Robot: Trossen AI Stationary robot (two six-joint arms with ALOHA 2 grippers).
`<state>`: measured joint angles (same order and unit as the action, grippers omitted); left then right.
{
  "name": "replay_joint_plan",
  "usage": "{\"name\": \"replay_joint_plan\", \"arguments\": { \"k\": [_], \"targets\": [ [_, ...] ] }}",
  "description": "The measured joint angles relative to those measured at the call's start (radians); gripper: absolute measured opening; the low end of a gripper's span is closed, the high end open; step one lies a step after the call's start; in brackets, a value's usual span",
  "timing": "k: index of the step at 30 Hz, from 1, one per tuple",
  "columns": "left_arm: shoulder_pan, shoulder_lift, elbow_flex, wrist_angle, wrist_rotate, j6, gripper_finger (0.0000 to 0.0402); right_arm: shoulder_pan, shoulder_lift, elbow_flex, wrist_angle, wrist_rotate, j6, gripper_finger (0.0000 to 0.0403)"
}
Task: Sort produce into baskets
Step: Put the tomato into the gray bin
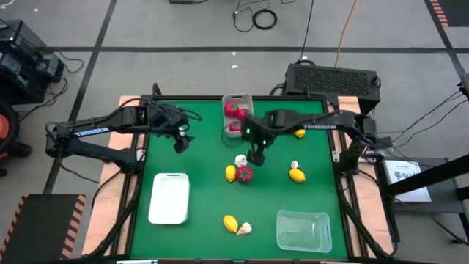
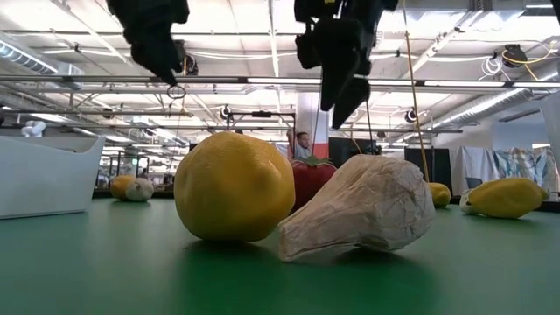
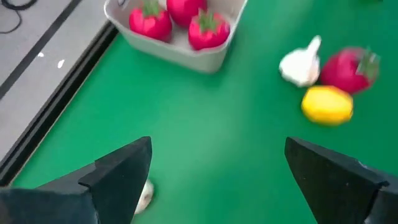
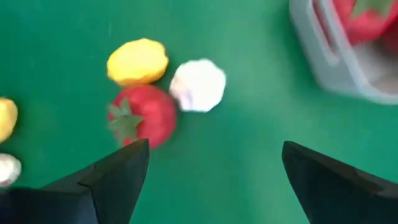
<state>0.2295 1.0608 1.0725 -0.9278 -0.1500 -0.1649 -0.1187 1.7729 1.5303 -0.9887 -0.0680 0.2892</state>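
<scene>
Right gripper [image 1: 257, 157], fingers spread and empty, hangs above the mat just beside the middle cluster: lemon [image 1: 231, 173], red piece [image 1: 245, 174], garlic bulb [image 1: 240, 160]. Grey-white bin [image 1: 237, 100] holds red pieces. Left gripper [image 1: 180, 144] open, empty, near mat's left edge.

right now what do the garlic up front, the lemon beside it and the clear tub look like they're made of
The garlic bulb looks like soft fabric or crinkled paper: matte beige skin with fine wrinkles and creases. The lemon beside it seems to be matte foam or soft plastic, with a slightly dimpled yellow surface and no gloss. The clear tub looks like thin transparent plastic; the green mat shows through its walls.
</scene>
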Motion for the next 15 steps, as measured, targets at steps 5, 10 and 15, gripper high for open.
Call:
{"name": "replay_joint_plan", "arguments": {
  "k": [5,10,15],
  "targets": [
    [-0.001,0.000,0.000,-0.061,0.000,0.073,0.0374,0.130,-0.017,0.000,0.000,0.102,0.195,0.0357],
    [-0.001,-0.009,0.000,-0.097,0.016,0.137,0.0374,0.258,-0.019,0.000,-0.006,0.187,0.312,0.0357],
    [-0.001,-0.012,0.000,-0.119,0.022,0.172,0.0374,0.352,-0.019,0.000,-0.002,0.341,0.418,0.0357]
  ]
}}
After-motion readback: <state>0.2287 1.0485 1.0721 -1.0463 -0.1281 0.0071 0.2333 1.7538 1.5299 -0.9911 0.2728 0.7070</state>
